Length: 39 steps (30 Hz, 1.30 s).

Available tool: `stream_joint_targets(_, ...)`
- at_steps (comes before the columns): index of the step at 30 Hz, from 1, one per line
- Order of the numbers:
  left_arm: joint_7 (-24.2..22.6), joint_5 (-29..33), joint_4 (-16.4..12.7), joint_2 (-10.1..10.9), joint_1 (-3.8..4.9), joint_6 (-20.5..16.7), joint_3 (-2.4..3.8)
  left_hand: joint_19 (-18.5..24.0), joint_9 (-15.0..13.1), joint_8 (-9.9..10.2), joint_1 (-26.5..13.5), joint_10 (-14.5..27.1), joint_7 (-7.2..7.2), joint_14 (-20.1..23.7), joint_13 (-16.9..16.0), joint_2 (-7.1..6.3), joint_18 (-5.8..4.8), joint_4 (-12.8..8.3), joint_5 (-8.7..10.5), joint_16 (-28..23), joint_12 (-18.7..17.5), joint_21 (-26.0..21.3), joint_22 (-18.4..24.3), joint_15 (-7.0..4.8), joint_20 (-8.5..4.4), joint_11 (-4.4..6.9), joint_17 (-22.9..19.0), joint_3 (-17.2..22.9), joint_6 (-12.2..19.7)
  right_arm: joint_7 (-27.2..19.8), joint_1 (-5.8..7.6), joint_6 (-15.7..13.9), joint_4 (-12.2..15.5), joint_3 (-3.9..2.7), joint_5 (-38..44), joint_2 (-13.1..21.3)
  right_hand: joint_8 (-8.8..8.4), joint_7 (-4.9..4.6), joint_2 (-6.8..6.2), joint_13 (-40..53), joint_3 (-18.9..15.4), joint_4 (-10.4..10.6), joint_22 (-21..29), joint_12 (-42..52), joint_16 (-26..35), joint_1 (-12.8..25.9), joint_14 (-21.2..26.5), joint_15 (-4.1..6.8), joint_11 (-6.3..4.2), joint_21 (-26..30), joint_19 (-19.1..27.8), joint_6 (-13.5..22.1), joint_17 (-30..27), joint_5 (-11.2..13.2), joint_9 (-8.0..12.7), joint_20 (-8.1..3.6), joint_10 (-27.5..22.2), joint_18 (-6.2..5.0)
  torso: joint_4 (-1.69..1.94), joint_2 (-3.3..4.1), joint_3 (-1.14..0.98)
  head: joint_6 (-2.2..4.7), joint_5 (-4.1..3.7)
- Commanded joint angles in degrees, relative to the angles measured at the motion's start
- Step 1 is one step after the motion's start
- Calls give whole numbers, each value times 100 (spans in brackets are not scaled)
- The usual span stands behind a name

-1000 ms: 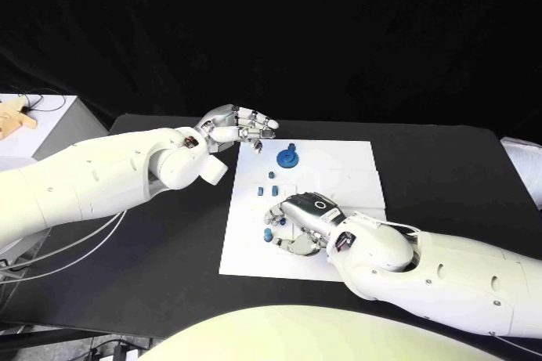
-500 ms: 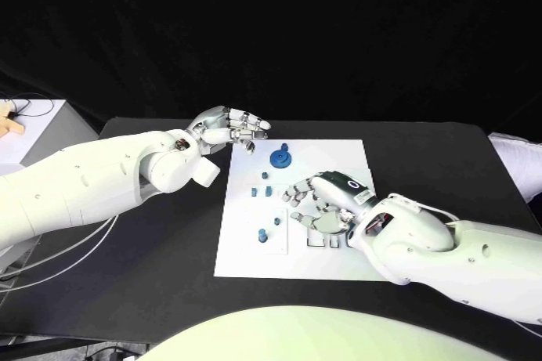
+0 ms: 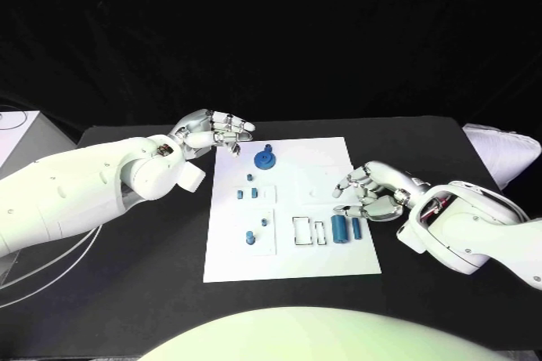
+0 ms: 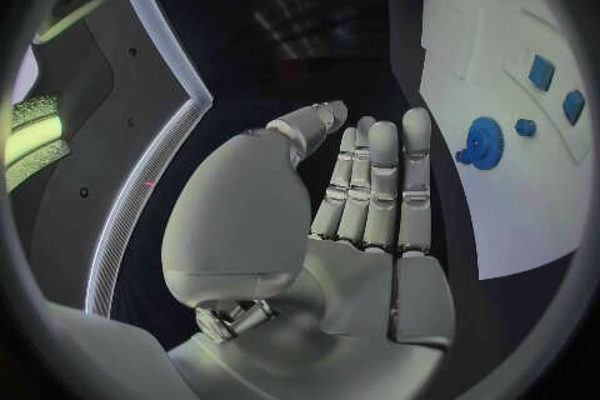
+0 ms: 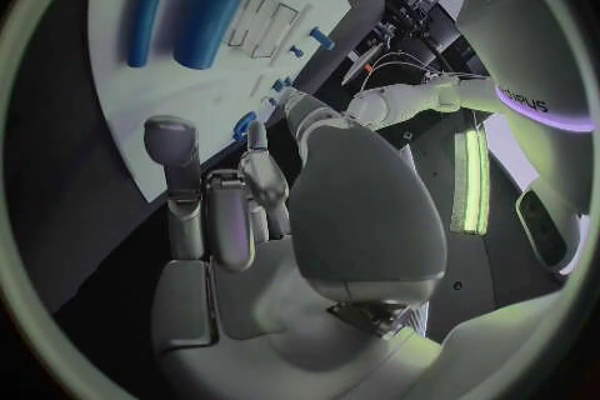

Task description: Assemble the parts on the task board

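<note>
White rectangular task board [image 3: 296, 259], flat at the centre of the black surface [image 3: 135, 267]. Blue round gear-shaped part [image 3: 265, 158] near the board's 11 o'clock corner; one small blue peg [image 3: 248, 176] just below it; a pair of small blue blocks [image 3: 248, 193] side by side lower on the left half; one tiny blue piece [image 3: 263, 222] and one upright blue peg [image 3: 250, 237] toward 8 o'clock. Two outlined rectangular recesses [image 3: 309, 229] at the board's middle, with a thick blue cylinder [image 3: 339, 226] and a thinner blue cylinder [image 3: 357, 227] lying side by side just right of them, toward 4 o'clock. Left silver hand [image 3: 211, 131] off the board's 11 o'clock corner, beside the gear-shaped part and apart from it; fingers [image 4: 381, 175] held together, nearly straight, holding nothing. Right silver hand [image 3: 373, 193] over the board's 3 o'clock edge, just above the two cylinders; fingers [image 5: 213, 210] loosely curled, holding nothing.
</note>
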State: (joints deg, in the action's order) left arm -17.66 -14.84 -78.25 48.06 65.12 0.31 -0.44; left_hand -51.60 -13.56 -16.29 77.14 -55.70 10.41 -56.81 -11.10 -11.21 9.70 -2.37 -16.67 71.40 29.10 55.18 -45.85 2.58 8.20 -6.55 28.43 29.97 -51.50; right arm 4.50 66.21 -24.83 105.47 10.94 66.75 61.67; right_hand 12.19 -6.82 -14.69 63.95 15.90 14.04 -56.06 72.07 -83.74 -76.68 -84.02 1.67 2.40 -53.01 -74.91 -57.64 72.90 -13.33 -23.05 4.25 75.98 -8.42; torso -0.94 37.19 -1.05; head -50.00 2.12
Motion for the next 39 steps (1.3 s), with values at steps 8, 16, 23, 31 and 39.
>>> stream_joint_targets(8,-63,52,-35,-3,-17,47,-1,-49,4,-35,-5,33,0,10,-6,39,84,6,-20,21,25,-25,10,16,10,-5,5,-31,53,1012,-121,317,220,30,455,359,267,23,347,1819,-945,273,-770,1276,-397,282,-453,21,-32,-740,-333,46,963,-230,-16,-10,842,216,-24,-6,-5,0,-83)
stream_joint_targets(16,-60,56,-37,8,-20,48,-3,-46,4,-38,-13,38,1,16,-7,39,84,13,-20,20,29,-30,12,18,11,-6,5,-34,55,1523,-276,334,268,41,831,309,397,64,561,2050,-1697,281,-1000,1402,-478,620,-494,43,-61,-934,-411,-5,1202,-499,-3,-28,990,250,-9,1,0,0,-82)
stream_joint_targets(23,-57,57,-41,19,-21,49,-3,-46,4,-38,-13,38,1,16,-7,39,84,13,-20,20,29,-30,12,18,11,-6,5,-34,55,1757,-353,400,214,44,1103,214,480,99,669,2139,-1927,285,-1135,1455,-513,684,-517,64,-90,-1065,-467,-81,1315,-462,-8,-44,1056,275,-18,0,6,0,-86)
stream_joint_targets(31,-55,58,-47,24,-21,55,-3,-46,4,-38,-13,38,1,16,-7,39,84,13,-20,20,29,-30,12,18,11,-6,5,-34,55,1856,-482,421,126,45,1297,32,499,108,704,2145,-1984,287,-1151,1455,-520,715,-522,72,-98,-1075,-471,-95,1340,-447,-6,-50,1061,277,-8,3,-6,0,-74)
stream_joint_targets(39,-53,58,-53,33,-22,58,-3,-45,3,-42,-21,44,1,21,-7,42,83,22,-21,20,34,-36,15,20,13,-7,5,-37,56,1913,-580,400,-1,45,1394,-207,504,109,734,2153,-2000,287,-1147,1460,-521,730,-522,73,-101,-1066,-468,-95,1339,-449,-4,-53,1067,275,-5,7,2,0,-64)
